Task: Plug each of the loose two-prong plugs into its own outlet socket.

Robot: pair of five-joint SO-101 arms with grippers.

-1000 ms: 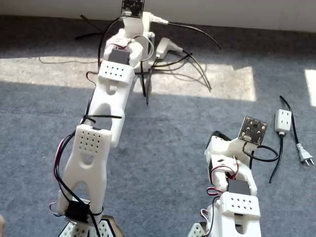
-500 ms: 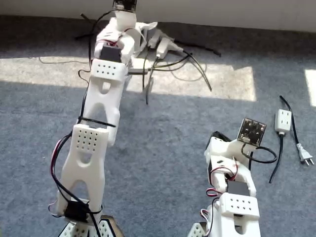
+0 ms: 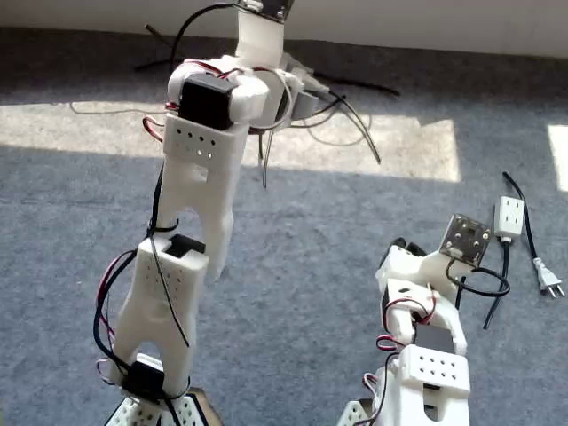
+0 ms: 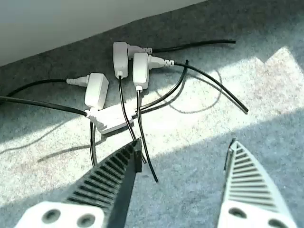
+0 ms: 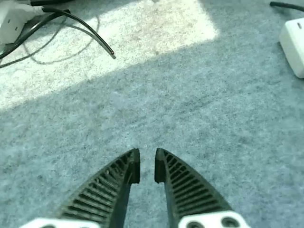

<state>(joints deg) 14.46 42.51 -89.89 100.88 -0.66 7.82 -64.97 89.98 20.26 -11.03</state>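
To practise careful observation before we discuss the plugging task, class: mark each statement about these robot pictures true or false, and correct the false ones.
The left gripper is open. True.
The right gripper holds a plug. False: it grips nothing, above bare grey carpet.
A loose two-prong plug lies on the carpet near a white socket. True.
The left gripper is clamped on a black cable. False: it hangs over the cables, gripping none.

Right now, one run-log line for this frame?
left tool: open, empty, facing socket cluster | right tool: slightly open, empty, above carpet | loose plug: on carpet, unplugged, apart from single socket
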